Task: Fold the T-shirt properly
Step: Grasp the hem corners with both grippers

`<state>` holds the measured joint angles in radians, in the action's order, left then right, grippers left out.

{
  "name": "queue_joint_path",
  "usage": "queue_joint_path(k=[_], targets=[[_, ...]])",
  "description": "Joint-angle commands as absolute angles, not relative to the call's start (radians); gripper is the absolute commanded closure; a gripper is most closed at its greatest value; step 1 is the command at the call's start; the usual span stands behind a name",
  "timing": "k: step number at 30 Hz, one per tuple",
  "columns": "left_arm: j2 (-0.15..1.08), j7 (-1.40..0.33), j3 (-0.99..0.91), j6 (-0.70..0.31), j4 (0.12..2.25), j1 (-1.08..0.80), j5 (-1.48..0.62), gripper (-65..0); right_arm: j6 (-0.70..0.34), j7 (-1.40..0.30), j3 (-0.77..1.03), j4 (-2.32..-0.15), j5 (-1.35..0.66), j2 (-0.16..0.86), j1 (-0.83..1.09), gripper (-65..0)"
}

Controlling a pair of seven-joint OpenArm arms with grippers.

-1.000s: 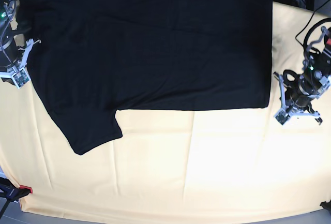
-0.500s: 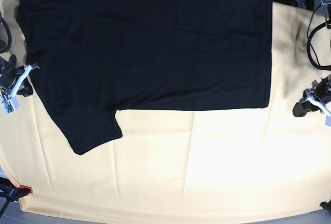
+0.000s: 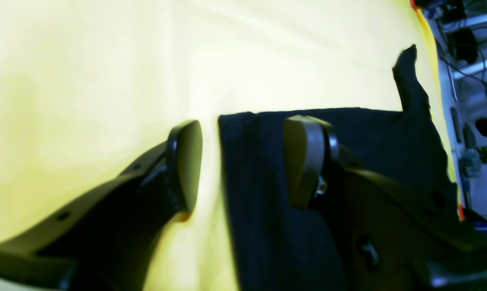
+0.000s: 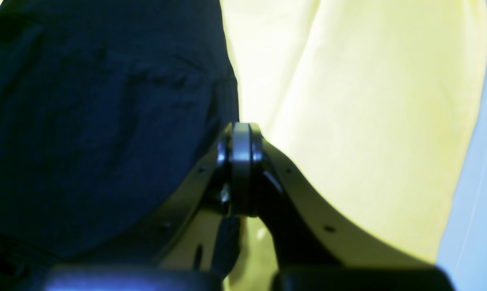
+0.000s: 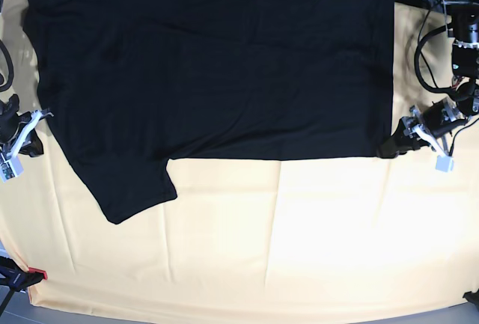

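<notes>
Currently, the T-shirt [image 5: 217,69] lies flat across the tablecloth [image 5: 299,242]. Left gripper [image 3: 243,161], jaws apart, straddles its hem corner; right gripper [image 4: 241,169] is closed, empty. Next: clamp 1 corner.

The T-shirt [image 5: 217,69] is plain black all over, with no print showing; in the wrist views it reads as very dark navy with a faint fine weave. The table cloth [image 5: 299,242] under it is a pale cream-yellow, unpatterned, brighter lemon in the wrist views. The left gripper [image 3: 243,161] has olive-grey pads on black fingers. The right gripper [image 4: 241,169] is black with a silver-grey edge.
</notes>
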<state>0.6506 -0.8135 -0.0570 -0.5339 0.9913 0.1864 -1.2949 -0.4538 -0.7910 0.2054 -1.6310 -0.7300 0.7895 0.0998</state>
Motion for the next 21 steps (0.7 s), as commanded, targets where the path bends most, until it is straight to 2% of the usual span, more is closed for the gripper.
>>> queue_joint_path(k=[1,4,9,10,12,15,18,21], targets=[[0.657,-0.847,-0.041,-0.549,0.999,0.198,-1.282,-34.4,-0.453,-0.772,0.218,-1.642,-0.733,0.817,0.083,0.0],[0.643,-0.870,-0.006,-0.610,0.999,0.198,-1.323,-34.4,-0.453,-0.772,0.218,-1.642,-0.733,0.817,0.083,0.0],[0.629,-0.866,-0.002,-0.629,0.999,0.204,-1.337,-33.9,-0.452,-0.772,0.218,-1.642,-0.733,0.817,0.083,0.0],[0.629,-0.861,-0.006,-0.629,0.999,0.209,-1.337,-32.0,-0.452,-0.772,0.218,-1.642,-0.733,0.817,0.083,0.0],[0.630,-0.861,-0.022,-0.629,0.999,0.224,-1.336,-23.2,-0.453,-0.772,0.218,-1.642,-0.733,0.817,0.083,0.0],[0.633,-0.848,-0.059,-0.629,0.999,0.253,-1.290,0.0,-0.454,-0.757,0.218,-1.642,-0.722,0.817,0.083,0.0],[0.635,-0.807,-0.080,-0.617,0.999,0.290,-1.203,0.0,-0.479,-0.692,0.218,-1.642,-0.600,0.815,0.083,0.0],[0.630,-0.765,-0.080,-0.562,0.999,0.328,-1.126,0.0,-0.458,-0.622,0.218,-1.642,-0.459,0.814,0.083,-12.0]])
